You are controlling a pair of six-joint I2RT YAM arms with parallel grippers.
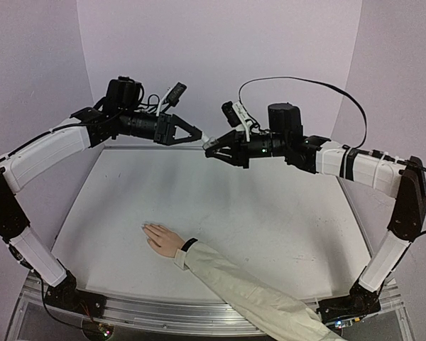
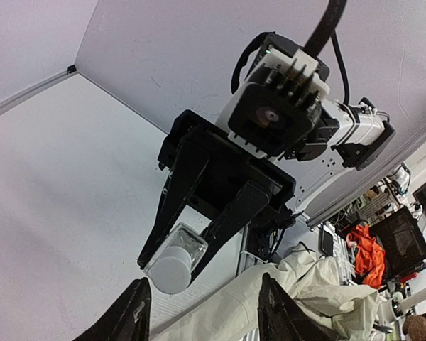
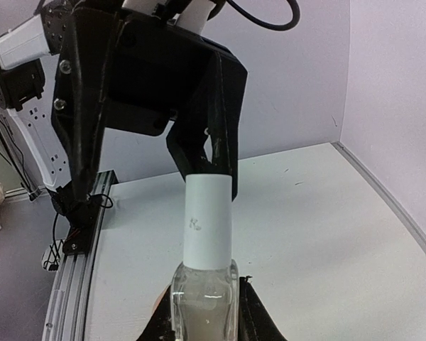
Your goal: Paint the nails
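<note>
Nails (image 1: 146,228) lie on the hand (image 1: 163,240), flat on the table (image 1: 270,206) well below both arms. I judge I'm uncapping: right gripper (image 1: 210,146) pinches the bottle (image 3: 202,302) of pale liquid, and left gripper's (image 2: 202,284) fingers (image 2: 131,312), spread close to its white cap (image 3: 208,220), must next close and twist.

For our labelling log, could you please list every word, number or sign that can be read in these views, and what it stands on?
No text is legible in any view.
White cap of the bottle held in the right pincer: one small dark mark, too small to read.
Background clutter in the left wrist view: too blurred to read.
</note>
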